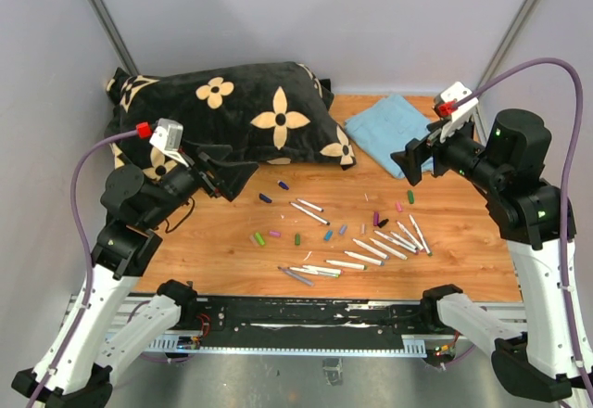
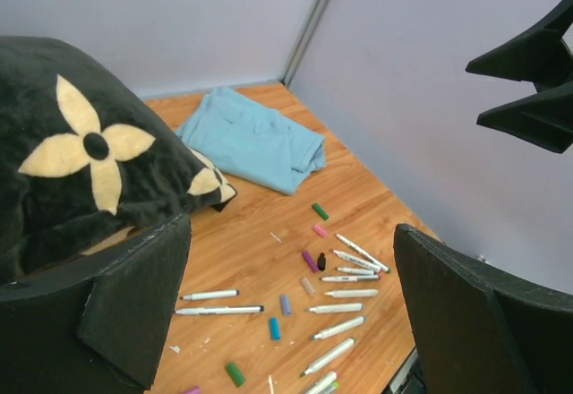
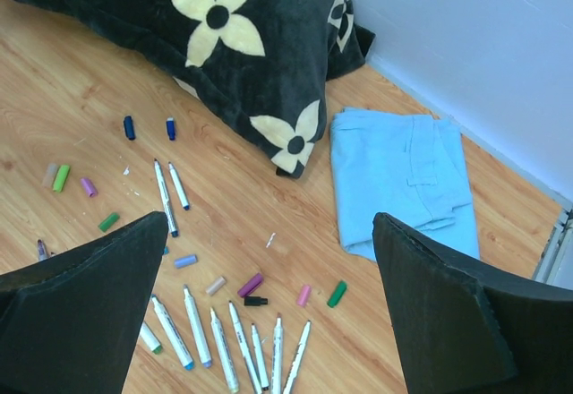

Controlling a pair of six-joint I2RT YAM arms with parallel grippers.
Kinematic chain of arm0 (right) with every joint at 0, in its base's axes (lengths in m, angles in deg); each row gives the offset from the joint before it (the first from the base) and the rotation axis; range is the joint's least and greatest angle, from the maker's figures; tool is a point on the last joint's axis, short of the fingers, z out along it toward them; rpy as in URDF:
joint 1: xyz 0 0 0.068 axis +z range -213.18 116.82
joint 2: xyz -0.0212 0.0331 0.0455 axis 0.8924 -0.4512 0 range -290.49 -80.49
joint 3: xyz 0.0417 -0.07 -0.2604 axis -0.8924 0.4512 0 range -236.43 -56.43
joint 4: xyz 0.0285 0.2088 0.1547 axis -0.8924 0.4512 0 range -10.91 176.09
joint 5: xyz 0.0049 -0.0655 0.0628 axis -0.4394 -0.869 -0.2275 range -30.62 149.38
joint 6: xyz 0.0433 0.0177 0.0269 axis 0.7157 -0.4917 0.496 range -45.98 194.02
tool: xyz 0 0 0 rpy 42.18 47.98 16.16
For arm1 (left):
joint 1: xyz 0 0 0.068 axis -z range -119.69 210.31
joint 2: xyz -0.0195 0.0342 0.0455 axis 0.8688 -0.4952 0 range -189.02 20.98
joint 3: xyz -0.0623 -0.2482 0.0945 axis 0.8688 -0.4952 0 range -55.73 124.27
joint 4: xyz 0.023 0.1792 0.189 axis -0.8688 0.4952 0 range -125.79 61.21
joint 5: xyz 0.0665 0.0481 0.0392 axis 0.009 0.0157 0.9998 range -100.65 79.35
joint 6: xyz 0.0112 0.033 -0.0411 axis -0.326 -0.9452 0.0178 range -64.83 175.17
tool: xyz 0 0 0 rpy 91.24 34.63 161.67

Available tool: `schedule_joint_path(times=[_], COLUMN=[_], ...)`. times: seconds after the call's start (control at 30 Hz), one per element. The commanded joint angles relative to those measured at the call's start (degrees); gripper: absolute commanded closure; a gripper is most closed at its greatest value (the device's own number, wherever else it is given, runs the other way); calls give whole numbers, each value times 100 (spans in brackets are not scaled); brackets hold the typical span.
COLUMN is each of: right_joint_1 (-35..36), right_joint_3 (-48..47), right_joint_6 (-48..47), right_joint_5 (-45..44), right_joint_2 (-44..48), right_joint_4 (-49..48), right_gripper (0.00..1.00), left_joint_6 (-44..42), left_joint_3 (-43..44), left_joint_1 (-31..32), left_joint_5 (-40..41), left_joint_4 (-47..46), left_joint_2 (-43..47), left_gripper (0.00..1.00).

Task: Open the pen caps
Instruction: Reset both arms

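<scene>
Several loose pen caps lie on the wooden table: a green cap (image 1: 410, 197), a pink cap (image 3: 303, 295), a purple cap (image 3: 251, 285), a black cap (image 3: 256, 301) and two dark blue caps (image 3: 129, 127). White pens (image 1: 389, 241) with bare tips lie fanned among them, also seen from the right wrist as pens (image 3: 233, 340). My left gripper (image 1: 227, 172) hangs open above the table's left side, in front of the pillow. The right gripper (image 1: 412, 162) is open too, raised at the right. From the wrists, the left gripper (image 2: 294, 233) and right gripper (image 3: 269, 224) hold nothing.
A black pillow (image 1: 222, 111) with cream flowers fills the back left. A folded light blue cloth (image 1: 394, 130) lies at the back right. Grey walls close in the table on three sides. The arm bases stand at the near edge.
</scene>
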Motion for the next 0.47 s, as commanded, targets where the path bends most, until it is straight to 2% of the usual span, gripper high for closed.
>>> schedule_joint_path(times=[0.0, 0.23, 0.43], right_joint_1=[-78, -71, -70], right_joint_3=[-154, -105, -84], right_joint_6=[398, 413, 120], right_joint_5=[-187, -625, -565], right_joint_2=[45, 91, 122], right_joint_4=[14, -25, 46], right_gripper=[2, 2, 2], left_joint_6=[-110, -73, -32], left_joint_3=[218, 385, 329], left_joint_1=[-21, -20, -19], left_joint_5=[-144, -212, -241], left_joint_4=[143, 264, 207], left_joint_2=[-7, -102, -92], left_gripper=[1, 1, 1])
